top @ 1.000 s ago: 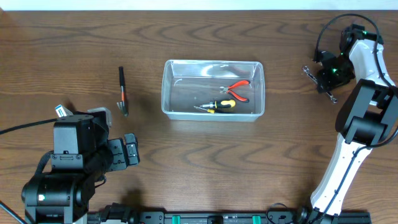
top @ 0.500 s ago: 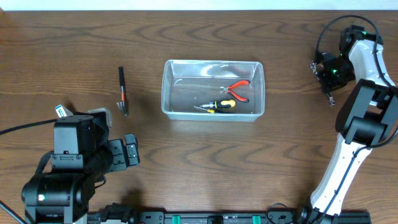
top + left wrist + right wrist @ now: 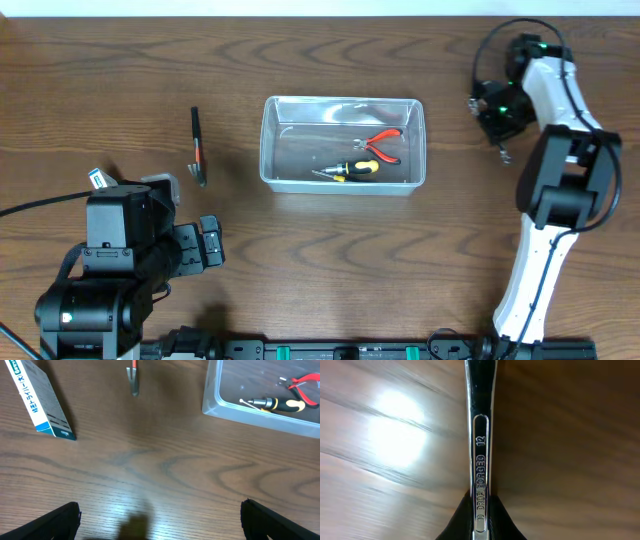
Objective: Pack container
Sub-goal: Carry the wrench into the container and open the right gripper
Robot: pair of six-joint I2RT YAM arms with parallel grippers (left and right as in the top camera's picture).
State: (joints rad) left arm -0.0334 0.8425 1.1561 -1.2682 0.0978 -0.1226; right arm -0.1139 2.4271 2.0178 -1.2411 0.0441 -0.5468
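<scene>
Counter (image 3: 330,260): brown wood grain, carries everything.

Right arm: reaches up the right side, bent in toward the container, with the right end effector (image 3: 480,527) clamped on a wrench (image 3: 480,460). Pinches the shank low between the pads, stamped "12" and "DROP FORGED", so the long end sticks straight out ahead. Probably gripped that way for lowering lengthwise into the bin. Hangs just right of the container, not yet over it; in the overhead, shows both ends of the wrench, one on each side of the end effector.

Left arm: parked at the near left. Left end effector (image 3: 160,522) spread wide, nothing in it, aimed at bare counter. Looks idle, kept out of the right arm's path.

Container (image 3: 266,140): clear bin, mid-counter, long side across, open top up. Within reach of either arm, likely why it sits central. Partly packed.

Box (image 3: 42,402): blue and white, lying flat near the left arm, well apart from the bin.

Loose tool (image 3: 197,147): black with red, on the counter left of the container, not touching it. Likely awaiting packing.

Pliers (image 3: 380,143): red handles, inside the bin, right half.

Screwdriver (image 3: 350,170): yellow and black, inside, just beside the pliers.
</scene>
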